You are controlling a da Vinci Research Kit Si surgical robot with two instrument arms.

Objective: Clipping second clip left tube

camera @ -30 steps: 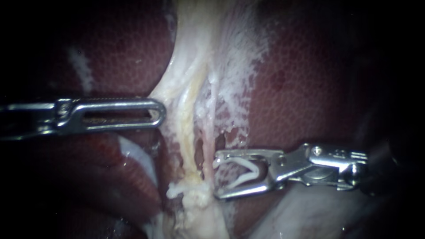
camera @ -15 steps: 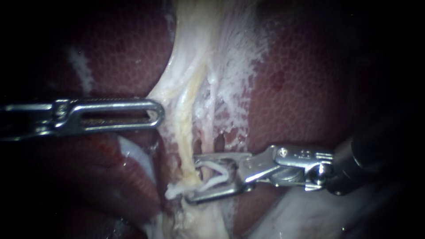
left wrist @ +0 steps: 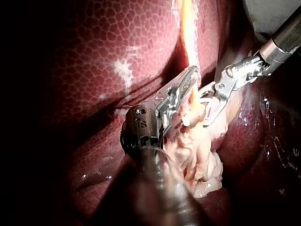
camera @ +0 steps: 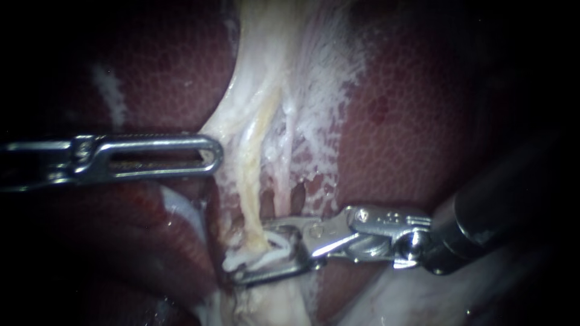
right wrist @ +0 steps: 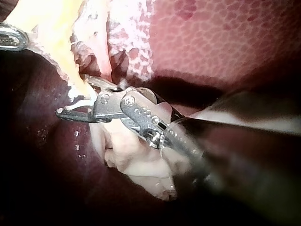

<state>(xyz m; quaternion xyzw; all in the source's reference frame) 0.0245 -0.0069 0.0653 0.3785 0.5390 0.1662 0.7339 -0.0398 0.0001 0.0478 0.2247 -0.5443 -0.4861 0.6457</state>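
A yellowish tube [camera: 251, 181] runs down through pale, frayed tissue between dark red liver lobes. My right instrument [camera: 244, 253] comes in from the right. Its jaws stand apart around the tube's lower end and carry an open white clip [camera: 279, 242]. Another white clip [camera: 232, 262] lies across the tube right beside them. The right wrist view shows these jaws [right wrist: 71, 96] straddling the yellow strand. My left instrument [camera: 211, 156] lies level, its slotted jaws together on the pale tissue's left edge, also in the left wrist view [left wrist: 190, 77].
Liver [camera: 411, 121] fills both sides of the strand. A thinner pinkish strand [camera: 284, 181] runs just right of the tube. Lumpy pale tissue [left wrist: 202, 160] hangs below the clipping site. A pale fold [camera: 181, 211] lies under the left instrument.
My right instrument has moved left with its clip, from beside the strands to around the tube's lower end. The left instrument has stayed in place.
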